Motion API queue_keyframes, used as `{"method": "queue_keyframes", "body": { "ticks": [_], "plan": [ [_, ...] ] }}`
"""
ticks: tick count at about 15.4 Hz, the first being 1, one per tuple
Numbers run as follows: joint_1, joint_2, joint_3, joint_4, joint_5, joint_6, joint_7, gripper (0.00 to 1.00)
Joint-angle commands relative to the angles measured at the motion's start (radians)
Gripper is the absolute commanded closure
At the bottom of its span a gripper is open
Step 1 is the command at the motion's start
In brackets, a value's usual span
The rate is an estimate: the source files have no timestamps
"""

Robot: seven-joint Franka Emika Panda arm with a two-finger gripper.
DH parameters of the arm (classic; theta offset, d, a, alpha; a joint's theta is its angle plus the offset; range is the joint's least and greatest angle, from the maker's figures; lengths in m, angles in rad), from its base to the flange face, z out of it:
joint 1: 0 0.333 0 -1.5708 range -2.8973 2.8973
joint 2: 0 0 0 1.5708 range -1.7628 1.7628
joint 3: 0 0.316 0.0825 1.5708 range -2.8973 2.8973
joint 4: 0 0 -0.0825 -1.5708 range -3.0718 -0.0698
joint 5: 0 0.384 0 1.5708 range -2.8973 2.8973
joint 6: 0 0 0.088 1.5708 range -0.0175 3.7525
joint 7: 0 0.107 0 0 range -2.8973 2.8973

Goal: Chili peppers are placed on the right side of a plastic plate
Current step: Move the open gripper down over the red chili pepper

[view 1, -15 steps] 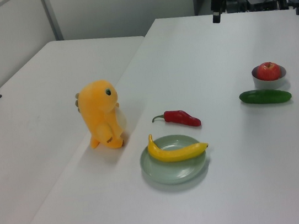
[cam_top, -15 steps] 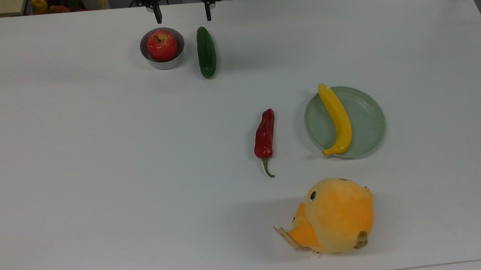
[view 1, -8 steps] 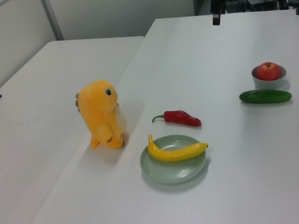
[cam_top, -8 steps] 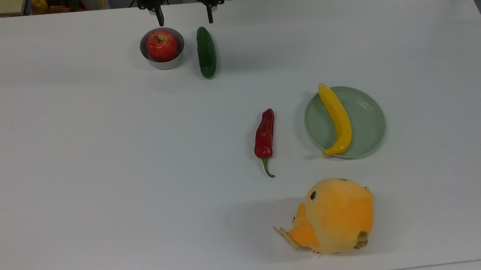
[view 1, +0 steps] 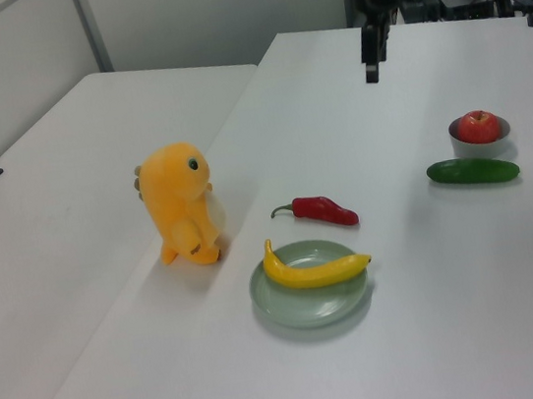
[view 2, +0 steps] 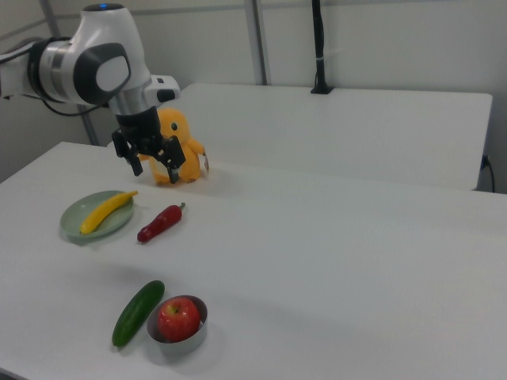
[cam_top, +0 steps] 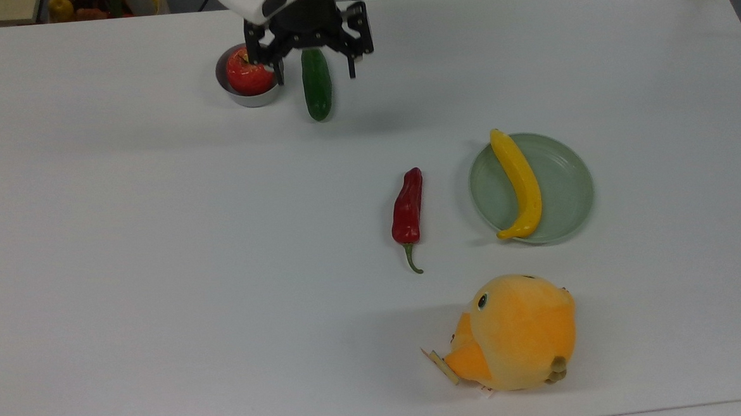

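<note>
Claw (cam_top: pixel 314 71) spread, empty; banana (cam_top: pixel 519 182) on plastic plate (cam_top: pixel 569 191); apple (cam_top: pixel 249 71) in bowl (cam_top: pixel 247 99).

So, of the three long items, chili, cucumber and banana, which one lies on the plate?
The yellow banana lies on the pale green plate. The red chili and the dark green cucumber both rest directly on the table.

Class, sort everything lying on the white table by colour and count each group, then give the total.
Red: 2, the chili and the apple
Green: 2, the cucumber and the plate
Yellow or orange: 2, the banana and the plush toy
Grey: 1, the bowl
Total: 7
</note>
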Motion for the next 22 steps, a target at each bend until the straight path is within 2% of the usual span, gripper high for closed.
{"method": "queue_keyframes", "body": {
  "ticks": [1,18,22],
  "plan": [
    [0.030,0.051,0.001,-0.009,0.020,0.100,0.014,0.00],
    [0.122,0.326,0.012,-0.011,0.005,0.548,0.238,0.00],
    [0.137,0.373,0.027,-0.008,-0.014,0.594,0.286,0.00]
  ]
}}
